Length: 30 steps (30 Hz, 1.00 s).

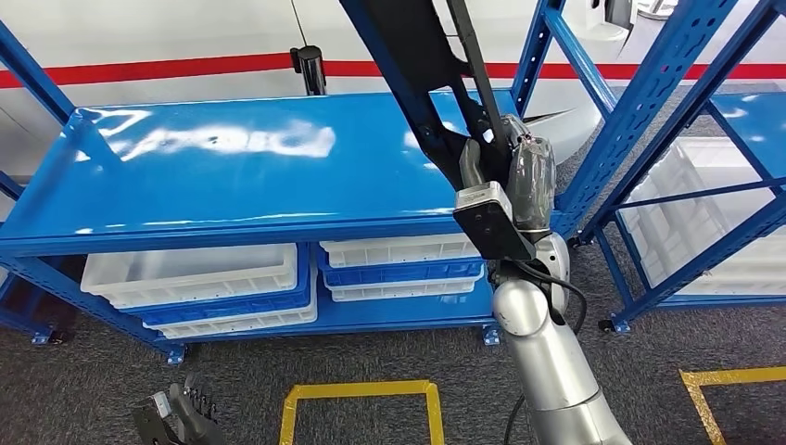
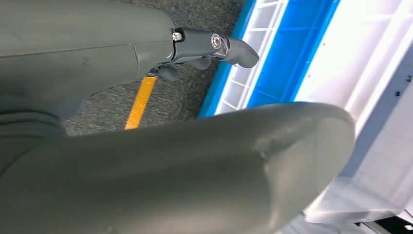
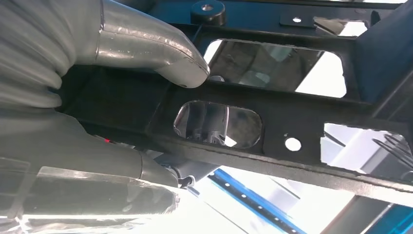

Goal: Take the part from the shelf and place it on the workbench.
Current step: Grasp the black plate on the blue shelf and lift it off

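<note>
Right robot hand (image 1: 519,181) grips the black part (image 1: 408,56) above the shelf (image 1: 232,176).

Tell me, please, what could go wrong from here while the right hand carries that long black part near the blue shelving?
The long black part sticks far past the right hand and could strike the blue upright. Held near one end, it may twist or slip in the fingers before it lies on the workbench.

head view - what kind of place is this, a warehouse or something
Likely a factory or warehouse floor: blue steel shelving holding white plastic bins, yellow tape marks on grey floor, and a black metal part gripped in the right hand.
</note>
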Tool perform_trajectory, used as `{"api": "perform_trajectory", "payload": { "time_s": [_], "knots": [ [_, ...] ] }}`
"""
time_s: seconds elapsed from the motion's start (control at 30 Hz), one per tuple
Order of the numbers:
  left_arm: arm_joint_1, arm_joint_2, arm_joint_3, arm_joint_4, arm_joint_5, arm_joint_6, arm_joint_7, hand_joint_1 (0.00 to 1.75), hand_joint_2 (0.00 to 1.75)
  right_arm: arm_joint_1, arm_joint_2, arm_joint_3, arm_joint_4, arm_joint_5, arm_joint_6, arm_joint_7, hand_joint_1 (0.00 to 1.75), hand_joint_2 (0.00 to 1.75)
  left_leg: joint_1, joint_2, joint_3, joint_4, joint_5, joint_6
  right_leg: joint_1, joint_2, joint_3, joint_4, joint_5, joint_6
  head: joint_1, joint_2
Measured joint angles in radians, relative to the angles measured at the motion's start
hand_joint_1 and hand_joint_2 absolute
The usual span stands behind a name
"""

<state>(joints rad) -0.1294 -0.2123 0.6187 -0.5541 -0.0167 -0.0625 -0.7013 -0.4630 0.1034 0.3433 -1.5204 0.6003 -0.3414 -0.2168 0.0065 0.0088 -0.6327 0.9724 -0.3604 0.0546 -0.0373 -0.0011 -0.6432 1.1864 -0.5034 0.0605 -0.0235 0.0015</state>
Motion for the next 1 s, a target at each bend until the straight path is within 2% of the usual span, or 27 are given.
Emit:
{"api": "perform_trajectory", "payload": {
  "time_s": [0.03,0.07,0.1,0.13,0.17,0.2,0.23,0.27,0.3,0.37,0.4,0.43,0.47,0.5,0.53,0.57,0.6,0.63,0.7,0.73,0.77,0.8,0.87,0.9,0.93,0.97,1.0],
  "knots": [
    [0.0,0.0,-0.001,-0.002,0.0,0.0,0.0,0.0,0.0,-0.001,-0.001,0.0,0.001,0.0,0.0,0.0,1.75,1.75,0.0,-0.001,-0.016,0.009,0.006,-0.007,-0.002,0.0,0.054,-0.071,0.007,0.007,0.0,0.0],
    [0.0,0.0,-0.003,-0.004,0.0,0.0,0.0,0.0,0.0,-0.002,-0.001,0.0,0.001,0.0,0.0,-0.001,1.75,1.75,0.0,-0.001,-0.03,0.018,0.012,-0.014,0.001,0.001,0.094,-0.129,0.008,0.005,-0.001,0.0],
    [0.001,0.0,-0.004,-0.006,0.0,-0.001,0.0,0.0,0.0,-0.003,-0.002,0.0,0.002,-0.001,0.0,-0.001,1.75,1.75,-0.001,-0.001,-0.041,0.027,0.018,-0.022,0.003,0.003,0.116,-0.17,0.003,-0.001,-0.002,0.0],
    [0.002,0.0,-0.005,-0.008,0.001,-0.001,0.0,0.0,0.0,-0.002,-0.002,-0.001,0.002,-0.001,-0.001,-0.001,1.75,1.75,-0.002,-0.002,-0.049,0.031,0.025,-0.027,0.007,0.004,0.121,-0.186,-0.004,-0.01,-0.004,0.0],
    [0.004,-0.001,-0.006,-0.009,0.002,-0.001,0.0,0.0,0.0,-0.001,-0.003,-0.001,0.003,-0.002,-0.002,-0.002,1.75,1.75,-0.001,-0.002,-0.054,0.033,0.033,-0.033,0.008,0.005,0.111,-0.184,0.001,-0.021,-0.007,0.0],
    [0.007,-0.001,-0.006,-0.009,0.003,-0.002,-0.001,0.0,0.0,-0.001,-0.003,-0.001,0.004,-0.003,-0.002,-0.002,1.75,1.75,0.003,-0.003,-0.059,0.036,0.034,-0.038,0.004,0.005,0.105,-0.184,0.007,-0.03,-0.007,0.0],
    [0.01,-0.001,-0.006,-0.01,0.005,-0.003,-0.001,0.0,0.0,0.0,-0.004,-0.001,0.006,-0.003,-0.004,-0.002,1.75,1.75,0.007,-0.003,-0.065,0.045,0.02,-0.043,0.002,0.004,0.099,-0.182,0.015,-0.041,-0.009,0.0],
    [0.013,-0.001,-0.007,-0.012,0.006,-0.004,0.0,0.0,0.0,0.001,-0.004,-0.002,0.007,-0.004,-0.005,-0.002,1.75,1.75,0.011,-0.004,-0.076,0.071,-0.014,-0.048,0.0,0.004,0.091,-0.182,0.025,-0.053,-0.01,0.0],
    [0.015,-0.001,-0.008,-0.014,0.006,-0.006,0.0,0.0,0.0,0.001,-0.004,-0.002,0.007,-0.005,-0.007,-0.002,1.75,1.75,0.014,-0.004,-0.089,0.114,-0.062,-0.054,0.0,0.003,0.083,-0.182,0.035,-0.062,-0.011,0.0],
    [0.017,-0.002,-0.011,-0.02,0.007,-0.015,0.0,0.0,0.0,0.005,-0.005,-0.002,0.007,-0.007,-0.011,-0.002,1.75,1.75,0.015,-0.004,-0.12,0.247,-0.16,-0.061,0.004,0.001,0.059,-0.181,0.055,-0.071,-0.012,0.0],
    [0.018,-0.003,-0.013,-0.024,0.008,-0.019,0.0,0.0,0.0,0.01,-0.006,-0.002,0.007,-0.007,-0.012,-0.002,1.75,1.75,0.015,-0.004,-0.125,0.3,-0.181,-0.063,0.006,0.001,0.047,-0.181,0.065,-0.071,-0.012,0.0],
    [0.019,-0.004,-0.014,-0.027,0.01,-0.024,0.0,0.0,0.0,0.016,-0.008,-0.002,0.007,-0.005,-0.013,-0.002,1.75,1.75,0.016,-0.004,-0.117,0.328,-0.183,-0.063,0.008,0.001,0.034,-0.18,0.075,-0.07,-0.012,0.0],
    [0.021,-0.005,-0.014,-0.03,0.013,-0.027,0.0,0.0,0.0,0.021,-0.01,-0.003,0.007,-0.001,-0.014,-0.002,1.75,1.75,0.016,-0.004,-0.091,0.319,-0.167,-0.06,0.01,0.001,0.022,-0.18,0.084,-0.069,-0.012,0.0],
    [0.021,-0.006,-0.015,-0.034,0.015,-0.03,0.0,0.0,0.0,0.027,-0.014,-0.004,0.006,0.004,-0.014,0.0,1.75,1.75,0.015,-0.005,-0.046,0.274,-0.144,-0.054,0.011,0.002,0.012,-0.18,0.093,-0.066,-0.012,0.0],
    [0.02,-0.006,-0.016,-0.038,0.017,-0.032,0.0,0.0,0.0,0.032,-0.017,-0.005,0.004,0.01,-0.014,0.001,1.75,1.75,0.014,-0.007,0.007,0.207,-0.134,-0.045,0.012,0.003,0.003,-0.18,0.101,-0.063,-0.012,0.0],
    [0.02,-0.006,-0.017,-0.044,0.019,-0.033,-0.001,0.0,0.0,0.036,-0.021,-0.006,0.001,0.016,-0.015,0.003,1.75,1.75,0.011,-0.009,0.057,0.137,-0.136,-0.037,0.013,0.003,-0.003,-0.18,0.11,-0.059,-0.011,0.0],
    [0.019,-0.006,-0.019,-0.048,0.019,-0.034,-0.001,0.0,0.0,0.04,-0.026,-0.008,-0.002,0.019,-0.016,0.004,1.75,1.75,0.007,-0.011,0.092,0.086,-0.142,-0.03,0.013,0.002,-0.006,-0.182,0.118,-0.052,-0.011,0.0],
    [0.019,-0.007,-0.02,-0.051,0.019,-0.034,-0.001,0.0,0.0,0.044,-0.031,-0.009,-0.005,0.021,-0.018,0.005,1.75,1.75,0.002,-0.013,0.11,0.055,-0.151,-0.024,0.012,0.001,-0.007,-0.185,0.126,-0.045,-0.012,0.0],
    [0.021,-0.008,-0.021,-0.055,0.019,-0.035,-0.001,0.0,0.0,0.059,-0.042,-0.014,-0.013,0.025,-0.022,0.005,1.75,1.75,-0.004,-0.012,0.111,0.036,-0.135,-0.009,0.012,0.0,-0.007,-0.195,0.142,-0.029,-0.015,0.0],
    [0.02,-0.01,-0.022,-0.057,0.019,-0.037,-0.002,0.0,0.0,0.069,-0.049,-0.018,-0.018,0.028,-0.026,0.005,1.75,1.75,-0.004,-0.01,0.11,0.023,-0.12,-0.003,0.014,-0.001,-0.011,-0.195,0.14,-0.026,-0.016,0.0],
    [0.02,-0.012,-0.024,-0.06,0.019,-0.039,-0.002,0.0,0.0,0.079,-0.058,-0.022,-0.025,0.032,-0.029,0.006,1.75,1.75,-0.003,-0.007,0.104,0.01,-0.1,0.006,0.017,0.0,-0.023,-0.18,0.121,-0.028,-0.014,0.0],
    [0.02,-0.014,-0.027,-0.063,0.019,-0.041,-0.001,0.0,0.0,0.088,-0.066,-0.026,-0.031,0.036,-0.033,0.006,1.75,1.75,-0.002,-0.005,0.095,-0.003,-0.08,0.012,0.018,0.0,-0.04,-0.146,0.084,-0.034,-0.011,0.0],
    [0.021,-0.017,-0.034,-0.066,0.018,-0.044,-0.001,0.0,0.0,0.104,-0.08,-0.032,-0.041,0.041,-0.037,0.007,1.75,1.75,-0.005,-0.003,0.065,-0.007,-0.051,0.019,0.015,0.0,-0.078,-0.025,-0.007,-0.044,-0.005,0.0],
    [0.021,-0.017,-0.037,-0.066,0.018,-0.045,0.0,0.0,0.0,0.112,-0.086,-0.034,-0.043,0.042,-0.037,0.007,1.75,1.75,-0.005,-0.002,0.048,-0.007,-0.039,0.018,0.014,0.0,-0.088,0.036,-0.031,-0.04,-0.004,0.0],
    [0.021,-0.018,-0.038,-0.066,0.017,-0.046,0.0,0.0,0.0,0.119,-0.09,-0.035,-0.045,0.045,-0.037,0.008,1.75,1.75,-0.006,0.0,0.032,-0.006,-0.027,0.016,0.012,0.0,-0.088,0.077,-0.034,-0.03,-0.004,0.0],
    [0.021,-0.019,-0.039,-0.066,0.017,-0.048,0.0,0.0,0.0,0.125,-0.094,-0.036,-0.047,0.05,-0.037,0.01,1.75,1.75,-0.006,0.0,0.014,-0.004,-0.015,0.013,0.01,0.0,-0.072,0.087,-0.019,-0.017,-0.003,0.0],
    [0.021,-0.02,-0.04,-0.066,0.017,-0.05,0.0,0.0,0.0,0.13,-0.097,-0.036,-0.052,0.058,-0.037,0.015,1.75,1.75,-0.005,0.001,-0.003,-0.001,-0.003,0.008,0.008,0.0,-0.038,0.063,0.003,-0.005,-0.003,0.0]
  ]
}}
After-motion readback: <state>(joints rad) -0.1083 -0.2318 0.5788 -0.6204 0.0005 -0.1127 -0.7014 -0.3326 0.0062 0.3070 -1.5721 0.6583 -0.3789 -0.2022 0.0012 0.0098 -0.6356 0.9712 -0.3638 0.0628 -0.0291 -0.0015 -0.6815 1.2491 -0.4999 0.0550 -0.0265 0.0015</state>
